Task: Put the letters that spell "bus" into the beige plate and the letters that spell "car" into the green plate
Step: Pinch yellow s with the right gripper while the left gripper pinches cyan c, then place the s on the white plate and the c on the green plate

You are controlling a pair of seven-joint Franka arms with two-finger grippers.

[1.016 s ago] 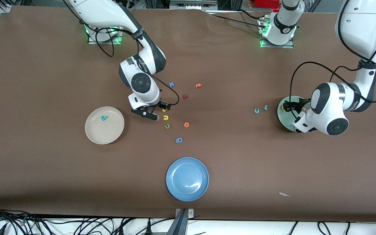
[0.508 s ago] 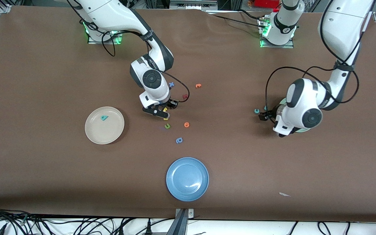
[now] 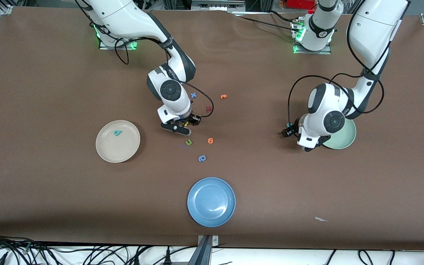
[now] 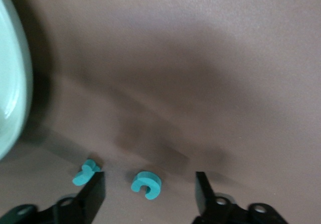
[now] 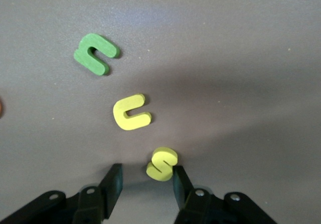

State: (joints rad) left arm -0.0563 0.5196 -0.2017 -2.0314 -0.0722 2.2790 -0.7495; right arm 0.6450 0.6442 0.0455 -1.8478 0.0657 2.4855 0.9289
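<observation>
The beige plate [image 3: 105, 147] holds a teal "b" [image 3: 117, 133]. My right gripper [image 5: 146, 181] is low over the table beside that plate, open, with the yellow "s" [image 5: 162, 163] lying at the tip of one finger. The yellow "u" [image 5: 131, 112] lies just past it. My left gripper [image 4: 149, 189] is open and down at the table beside the green plate [image 3: 346, 141]. The teal "c" [image 4: 146, 184] lies between its fingers, untouched, and the teal "r" [image 4: 86, 173] sits just outside one finger [image 4: 93, 191].
A green u-shaped letter [image 5: 95, 53] lies past the yellow "u". Loose blue [image 3: 193, 95], orange [image 3: 223, 96], red [image 3: 208, 108], orange [image 3: 210, 140] and blue [image 3: 202, 158] letters lie mid-table. A blue plate [image 3: 211, 201] sits nearest the front camera. A white scrap [image 3: 320, 219] lies toward the left arm's end.
My left gripper left the green plate and came down around the teal "c". My right gripper shifted toward the yellow "s" and its jaws narrowed.
</observation>
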